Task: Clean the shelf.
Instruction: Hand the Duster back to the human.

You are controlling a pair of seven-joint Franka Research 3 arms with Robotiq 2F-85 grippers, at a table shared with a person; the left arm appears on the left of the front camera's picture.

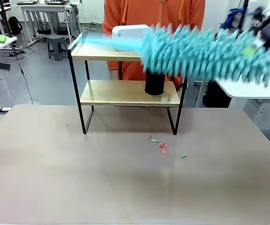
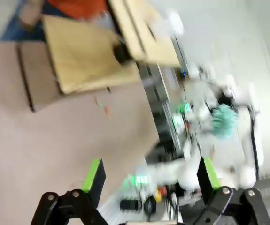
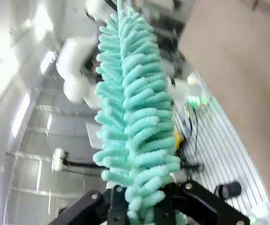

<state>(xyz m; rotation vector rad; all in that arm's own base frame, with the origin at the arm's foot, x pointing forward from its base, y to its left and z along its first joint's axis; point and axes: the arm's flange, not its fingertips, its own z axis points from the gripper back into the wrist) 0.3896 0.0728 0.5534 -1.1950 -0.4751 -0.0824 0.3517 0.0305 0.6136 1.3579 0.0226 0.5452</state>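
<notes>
The shelf point(image 1: 120, 93) stands at the table's far middle, with a white box point(image 1: 127, 35) on its top board and a black cylinder point(image 1: 154, 83) on the lower one. A fluffy teal duster point(image 1: 205, 51), smeared by motion, reaches from the upper right across the front of the top board. My right gripper point(image 1: 261, 40) is blurred at the duster's right end. The right wrist view has the right gripper point(image 3: 144, 208) shut on the duster point(image 3: 135, 108). My left gripper point(image 2: 151, 187) stands open with nothing between its green pads point(image 2: 93, 176), far from the shelf point(image 2: 88, 61).
Small red and green scraps point(image 1: 162, 146) lie on the brown table point(image 1: 78, 178) in front of the shelf. A person in an orange top point(image 1: 139, 14) stands close behind it. A white table point(image 1: 247, 89) sits at the right.
</notes>
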